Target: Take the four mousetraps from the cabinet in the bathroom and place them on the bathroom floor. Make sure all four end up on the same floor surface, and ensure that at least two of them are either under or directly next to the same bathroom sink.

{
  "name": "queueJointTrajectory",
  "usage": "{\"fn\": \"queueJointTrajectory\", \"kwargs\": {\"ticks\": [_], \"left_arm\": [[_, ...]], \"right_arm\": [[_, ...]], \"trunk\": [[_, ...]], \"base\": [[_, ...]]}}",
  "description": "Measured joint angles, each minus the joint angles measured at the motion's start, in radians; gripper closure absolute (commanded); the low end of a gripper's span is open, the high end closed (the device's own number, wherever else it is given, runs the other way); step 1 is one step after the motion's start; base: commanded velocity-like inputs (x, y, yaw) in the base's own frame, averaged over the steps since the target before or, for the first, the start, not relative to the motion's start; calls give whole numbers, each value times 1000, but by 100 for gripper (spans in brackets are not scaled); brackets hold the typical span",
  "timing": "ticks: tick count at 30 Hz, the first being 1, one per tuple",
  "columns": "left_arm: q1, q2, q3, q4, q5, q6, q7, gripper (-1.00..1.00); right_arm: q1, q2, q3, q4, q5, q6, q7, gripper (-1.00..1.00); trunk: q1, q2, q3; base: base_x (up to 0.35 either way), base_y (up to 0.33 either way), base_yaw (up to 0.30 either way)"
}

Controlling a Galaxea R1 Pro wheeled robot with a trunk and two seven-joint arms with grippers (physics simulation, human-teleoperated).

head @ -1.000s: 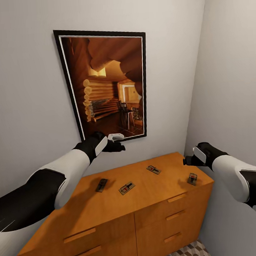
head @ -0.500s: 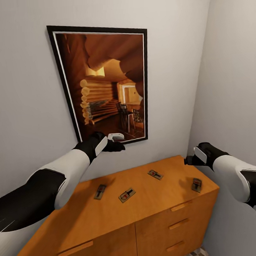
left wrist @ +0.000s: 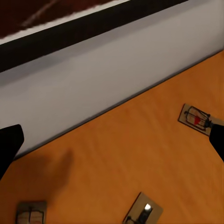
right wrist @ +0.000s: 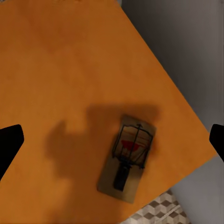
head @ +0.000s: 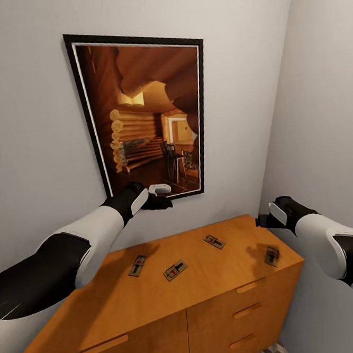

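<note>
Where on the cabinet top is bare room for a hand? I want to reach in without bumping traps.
Free: the near-left part of the cabinet top, in front of the leftmost mousetrap, and the stretch between the back mousetrap and the right-corner mousetrap. Crowded: the back-middle strip around the middle mousetrap.

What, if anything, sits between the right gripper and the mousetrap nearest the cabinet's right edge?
Nothing visible. The right gripper hangs open above the mousetrap, which lies flat on the bare cabinet top near its corner. Between fingers and trap there is open air, with the gripper's shadow on the wood.
</note>
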Motion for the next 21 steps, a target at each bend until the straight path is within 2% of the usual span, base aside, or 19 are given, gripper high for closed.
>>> {"fn": "queueJointTrajectory", "kwargs": {"ticks": [7, 14, 21], "left_arm": [[11, 0, 1, 21, 2, -2, -3, -100], [87, 0, -1, 34, 3, -32, -4, -100], [123, 0, 1, 38, 2, -63, -5, -100]], "right_arm": [[0, -4, 0, 13, -2, -26, 0, -100], [0, -6, 0, 49, -3, -56, 1, -100], [1, -13, 0, 76, -6, -81, 1, -100]], "trunk": [[0, 0, 0], [0, 0, 0], [0, 0, 0]], "base": [[2, 0, 0], [0, 0, 0], [0, 0, 0]]}}
